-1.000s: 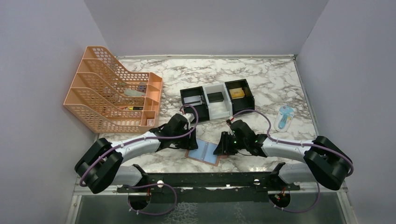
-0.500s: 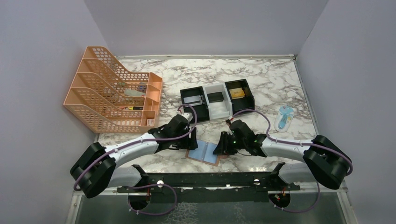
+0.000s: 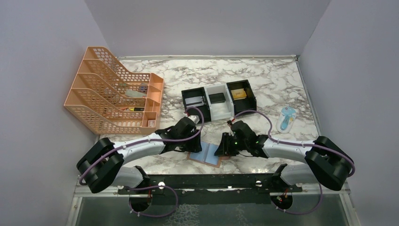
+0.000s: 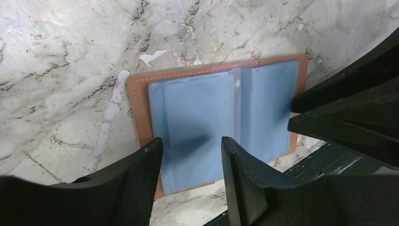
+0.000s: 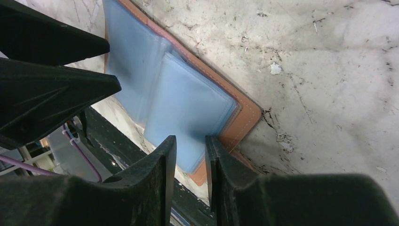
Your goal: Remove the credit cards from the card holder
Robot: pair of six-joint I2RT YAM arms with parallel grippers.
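The card holder (image 3: 207,153) lies open on the marble near the front edge, tan leather rim round light-blue lining (image 4: 202,113). No card shows in its sleeves (image 5: 174,99). My left gripper (image 4: 192,141) is open and hovers low over the holder's left half (image 3: 193,145). My right gripper (image 5: 188,139) stands with a narrow gap between its jaws, straddling a corner of a raised blue sleeve at the holder's right edge (image 3: 221,149). A black card (image 3: 217,98) and a greyish card (image 3: 193,100) lie in the tray behind.
The black-and-white three-compartment tray (image 3: 230,109) stands behind the holder, a yellow item (image 3: 238,93) in its right part. An orange mesh file rack (image 3: 113,89) is at the left. A blue-and-white packet (image 3: 286,118) lies at the right. The black rail (image 3: 207,181) borders the front.
My left arm has barely moved, keeping its open gripper over the holder's left half. The right gripper and the holder have hardly moved.
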